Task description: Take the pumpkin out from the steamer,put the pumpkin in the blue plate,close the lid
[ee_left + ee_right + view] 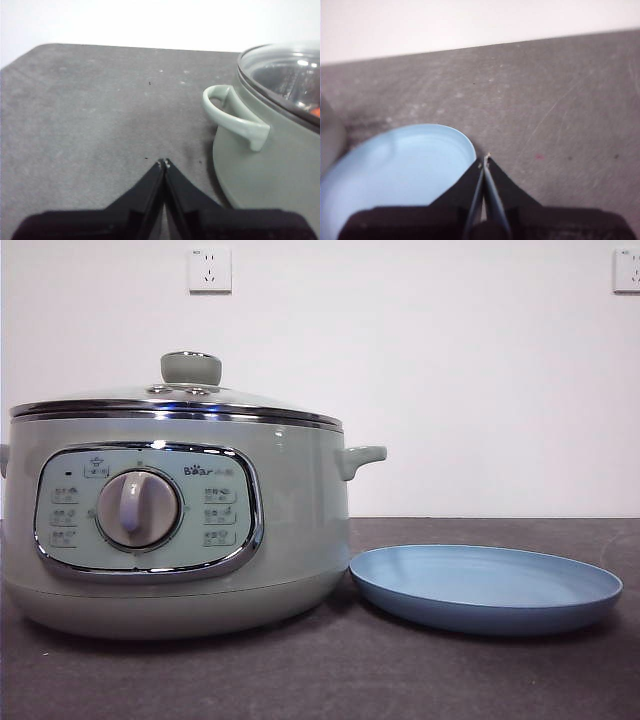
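Both grippers, left and right, fingers together; steamer reads "Bear", lid on.

Light: you get bright, even light with a washed-out white wall | Shadows: soft and short under the steamer and blue plate | Glare: highlights on the lid glass and chrome rim | Focus: your wrist views are soft; each tool's black base is blurred.
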Tool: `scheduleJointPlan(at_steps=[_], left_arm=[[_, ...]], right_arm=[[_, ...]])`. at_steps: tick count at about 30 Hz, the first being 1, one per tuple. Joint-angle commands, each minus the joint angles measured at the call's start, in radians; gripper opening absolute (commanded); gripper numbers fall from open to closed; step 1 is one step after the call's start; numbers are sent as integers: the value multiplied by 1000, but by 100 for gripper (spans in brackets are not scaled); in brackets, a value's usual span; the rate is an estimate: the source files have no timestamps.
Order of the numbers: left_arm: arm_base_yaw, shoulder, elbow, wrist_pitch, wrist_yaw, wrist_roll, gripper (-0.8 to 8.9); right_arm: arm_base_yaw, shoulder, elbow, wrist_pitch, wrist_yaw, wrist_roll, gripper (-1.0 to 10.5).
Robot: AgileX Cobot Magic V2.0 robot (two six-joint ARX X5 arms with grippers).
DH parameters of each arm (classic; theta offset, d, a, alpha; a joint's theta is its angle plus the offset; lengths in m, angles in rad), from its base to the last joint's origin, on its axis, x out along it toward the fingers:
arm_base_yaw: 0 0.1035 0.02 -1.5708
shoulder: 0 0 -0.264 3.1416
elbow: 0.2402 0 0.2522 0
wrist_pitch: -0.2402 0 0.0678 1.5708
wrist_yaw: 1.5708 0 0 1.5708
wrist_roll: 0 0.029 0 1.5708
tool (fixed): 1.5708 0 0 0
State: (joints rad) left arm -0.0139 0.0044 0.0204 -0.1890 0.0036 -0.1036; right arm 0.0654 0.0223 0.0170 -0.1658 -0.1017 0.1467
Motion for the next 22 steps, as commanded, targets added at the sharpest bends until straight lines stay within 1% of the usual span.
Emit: scheduleJointPlan(at_steps=[1,2,4,11,15,17,22], left_arm=[[2,-3,-9,27,5,-206,-3],[2,-3,-9,36,4,-257,-3],[2,-3,-9,65,-2,-316,-3],[2,-3,-8,205,-3,-319,-6],[2,-3,-6,284,33,-319,-8],[2,-2,6,274,57,-320,-8],[2,2,92,117,79,-319,-8]], right_arm=[[2,1,-8,-11,-1,216,-11],[2,1,-8,-11,-1,241,-11],[2,1,-8,-12,-1,279,-11],[2,1,-6,-15,-3,290,-11],[2,2,11,-35,-3,290,-11],[2,5,32,-51,-3,290,-11],[2,29,96,-53,-3,291,-12]])
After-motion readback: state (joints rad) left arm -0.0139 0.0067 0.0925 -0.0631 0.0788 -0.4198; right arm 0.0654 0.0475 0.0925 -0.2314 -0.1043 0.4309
